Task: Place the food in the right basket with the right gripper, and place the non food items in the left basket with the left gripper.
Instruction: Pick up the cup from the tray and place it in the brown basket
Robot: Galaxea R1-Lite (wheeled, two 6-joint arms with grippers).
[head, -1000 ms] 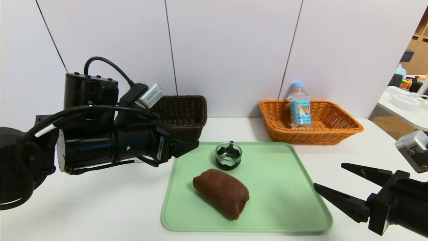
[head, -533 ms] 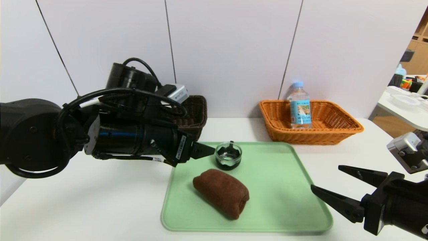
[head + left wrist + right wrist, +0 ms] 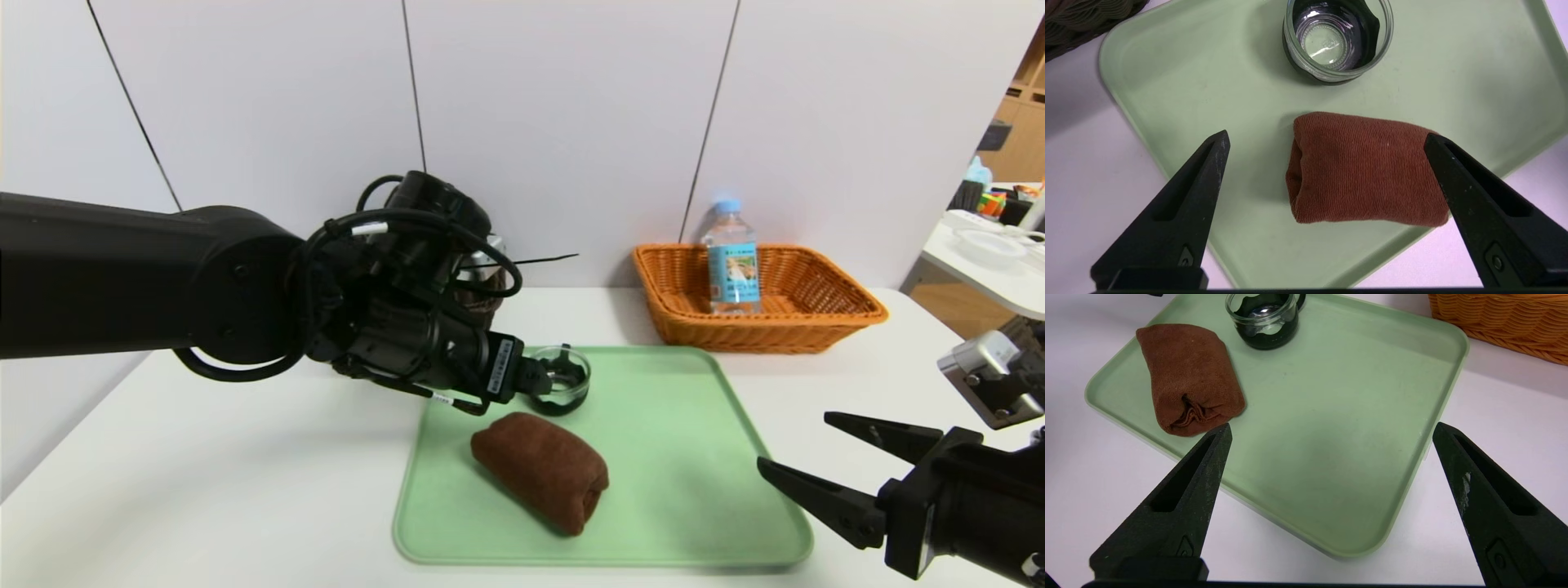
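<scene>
Reaching: left gripper (image 3: 1327, 141) hangs over the green tray (image 3: 694, 457), jaws spread wide and empty, angled down toward the tray's contents.
Between the left jaws: brown rolled towel (image 3: 1365, 169) lies on the tray, its length running across the gap, one end just under the tip of one jaw, the other end well short of the opposite jaw.
Likely reason: the spread looks set to straddle the towel, a non-food item meant for the left basket (image 3: 482, 298).
Beyond the left jaws: glass jar (image 3: 1337, 38) stands upright on the tray, near the towel but apart from it.
Towel look: soft, ribbed, rust-brown cloth rolled into a short cylinder, folds showing at one end.
Jar look: clear glass, open top, dark lining inside.
Parked: right gripper (image 3: 824, 457) rests low beside the tray's near right corner, jaws open, holding nothing.
Right basket (image 3: 833, 318): orange wicker, already holding an upright water bottle (image 3: 732, 261).
Desk (image 3: 245, 490): white, carrying tray and baskets.
</scene>
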